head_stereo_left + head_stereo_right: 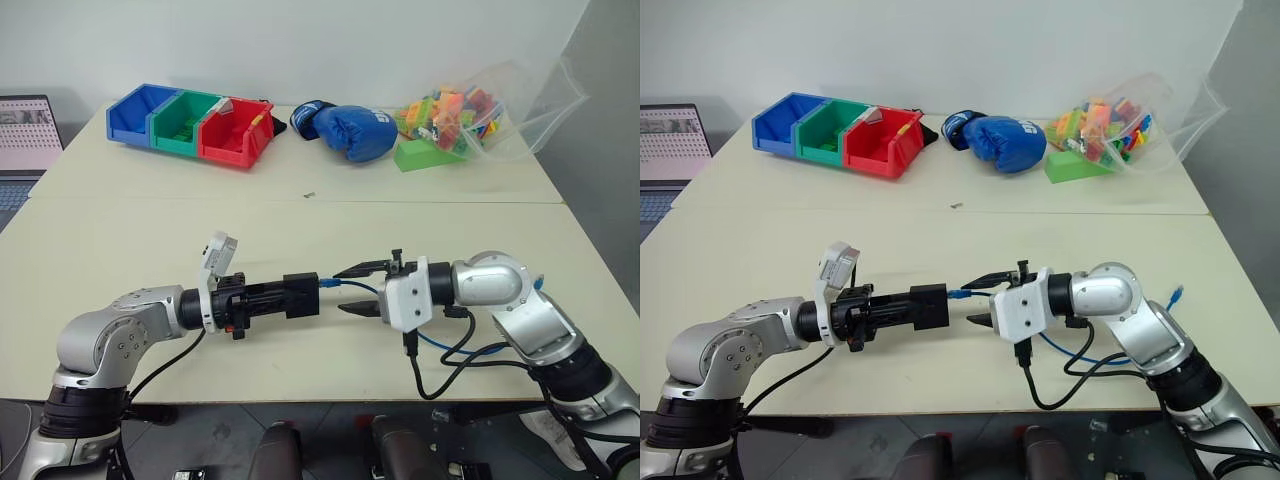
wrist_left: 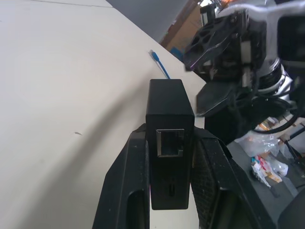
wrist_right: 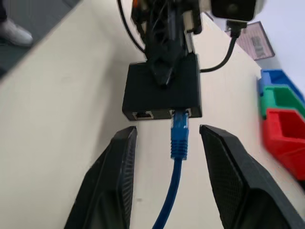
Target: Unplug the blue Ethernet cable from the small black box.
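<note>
The small black box (image 1: 300,294) hangs above the table's front part, with my left gripper (image 1: 280,296) shut on it from the left. In the left wrist view the box (image 2: 167,109) stands clamped between both fingers, with an empty port facing the camera. The blue Ethernet cable (image 3: 178,138) has its plug sitting in a port on the box's right side. My right gripper (image 1: 352,289) is open just right of the box. Its fingers (image 3: 119,171) stand on either side of the plug without touching it. The cable runs back under the right wrist and loops on the table (image 1: 470,350).
At the back of the table (image 1: 300,230) stand blue, green and red bins (image 1: 190,125), a blue boxing glove (image 1: 352,130) and a clear bag of coloured bricks (image 1: 470,110). A laptop (image 1: 25,135) sits at the far left. The cable's other plug (image 1: 1177,293) lies at the right.
</note>
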Motion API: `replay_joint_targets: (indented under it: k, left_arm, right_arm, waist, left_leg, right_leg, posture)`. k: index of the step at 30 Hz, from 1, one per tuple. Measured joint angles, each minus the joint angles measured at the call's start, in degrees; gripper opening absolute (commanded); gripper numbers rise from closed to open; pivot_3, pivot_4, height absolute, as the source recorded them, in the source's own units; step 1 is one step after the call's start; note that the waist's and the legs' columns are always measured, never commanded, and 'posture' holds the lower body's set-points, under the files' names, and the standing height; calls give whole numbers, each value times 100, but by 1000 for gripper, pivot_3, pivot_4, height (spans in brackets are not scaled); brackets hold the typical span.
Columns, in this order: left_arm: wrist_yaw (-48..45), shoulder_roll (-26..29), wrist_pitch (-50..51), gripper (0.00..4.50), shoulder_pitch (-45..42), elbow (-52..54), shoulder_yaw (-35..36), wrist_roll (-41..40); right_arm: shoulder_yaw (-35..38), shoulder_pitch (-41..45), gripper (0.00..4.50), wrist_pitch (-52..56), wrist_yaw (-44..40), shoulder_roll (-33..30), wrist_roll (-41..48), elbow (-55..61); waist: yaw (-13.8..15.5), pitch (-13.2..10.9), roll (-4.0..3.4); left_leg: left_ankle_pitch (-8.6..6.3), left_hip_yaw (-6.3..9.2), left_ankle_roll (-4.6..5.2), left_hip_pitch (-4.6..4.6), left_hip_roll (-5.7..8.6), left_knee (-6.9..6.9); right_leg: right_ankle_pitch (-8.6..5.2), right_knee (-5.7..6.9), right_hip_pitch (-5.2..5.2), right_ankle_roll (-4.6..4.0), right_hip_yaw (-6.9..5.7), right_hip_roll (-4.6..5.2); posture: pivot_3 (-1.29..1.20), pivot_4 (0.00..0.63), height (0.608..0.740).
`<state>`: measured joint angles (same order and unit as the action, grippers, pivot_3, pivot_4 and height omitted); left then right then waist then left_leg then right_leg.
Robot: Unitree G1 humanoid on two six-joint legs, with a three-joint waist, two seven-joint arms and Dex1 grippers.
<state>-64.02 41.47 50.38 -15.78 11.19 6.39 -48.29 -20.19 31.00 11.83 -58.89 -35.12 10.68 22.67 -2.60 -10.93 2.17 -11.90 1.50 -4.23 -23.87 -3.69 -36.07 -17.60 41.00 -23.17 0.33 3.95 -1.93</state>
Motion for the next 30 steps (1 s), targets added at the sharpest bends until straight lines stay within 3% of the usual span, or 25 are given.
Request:
replay_joint_targets:
  k: [5,11,19,30]
  left_arm:
    - [-301,50,-212,778,37,90,-95,29]
    - [-453,112,-283,778,34,158,-95,28]
    - [-534,137,-333,778,42,182,-98,30]
    - [-559,208,-398,778,66,225,-154,53]
  right_arm:
    - [458,-73,2215,2428,355,337,1611,277]
    - [763,-163,2215,3761,720,609,2533,244]
    - [973,-160,2215,4298,909,781,3086,87]
    - [984,-24,2215,4493,1047,952,3210,-115]
  waist:
    - [0,0,0]
    - [-9,0,0]
    - [-24,0,0]
    - [-33,0,0]
  left_leg:
    - [0,0,0,-1,1,0]
    - [-1,-3,1,-1,1,0]
    - [-1,-3,2,-2,1,1]
    - [-1,-4,2,-2,1,2]
  right_leg:
    - [-5,0,0,8,2,0]
    - [-12,-2,-2,21,0,-2]
    - [-15,-2,-3,26,-1,-3]
    - [-16,-3,-4,27,-2,-4]
  posture:
    - [0,150,740]
    - [0,150,740]
    - [0,150,740]
    - [0,150,740]
